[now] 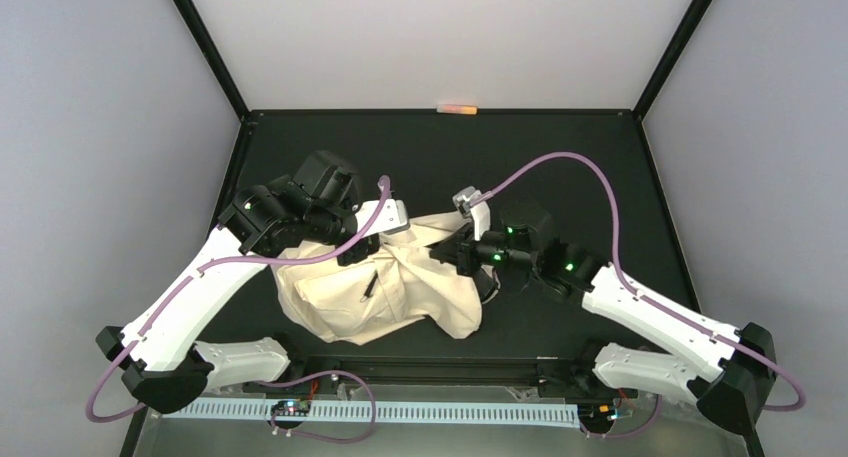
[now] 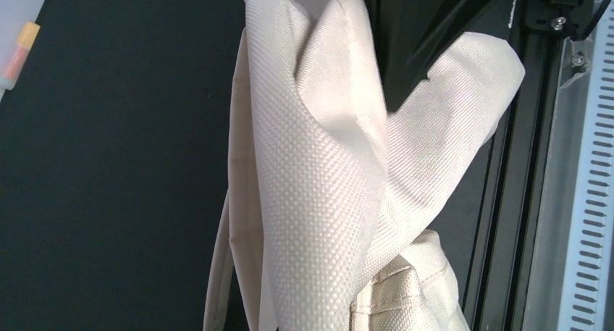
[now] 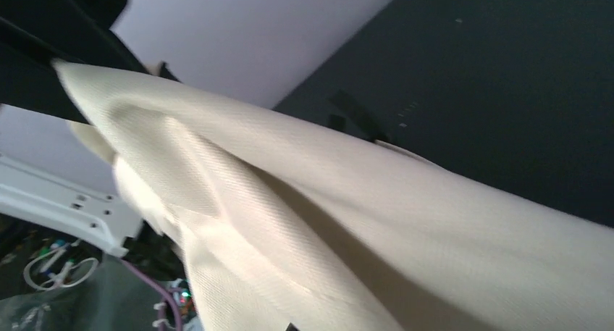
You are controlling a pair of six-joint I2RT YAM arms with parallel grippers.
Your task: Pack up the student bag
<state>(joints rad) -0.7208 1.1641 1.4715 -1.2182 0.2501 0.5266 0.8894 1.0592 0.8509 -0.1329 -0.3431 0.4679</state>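
Black table (image 1: 560, 157) carries the crumpled student bag (image 1: 400, 289) (cream fabric)

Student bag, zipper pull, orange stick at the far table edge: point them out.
student bag (image 1: 420, 302), top external view, flat cream panel.
zipper pull (image 1: 370, 283), top external view, middle of dark tab.
orange stick (image 1: 458, 107), top external view, its middle.

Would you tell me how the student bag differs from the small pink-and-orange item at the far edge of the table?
The student bag is large, cream and crumpled; the small item is tiny, pink and orange. The bag sits toward the near edge; the item lies at the far edge. The left gripper and right gripper grip the bag; nothing touches the item. Both rest on the black table.
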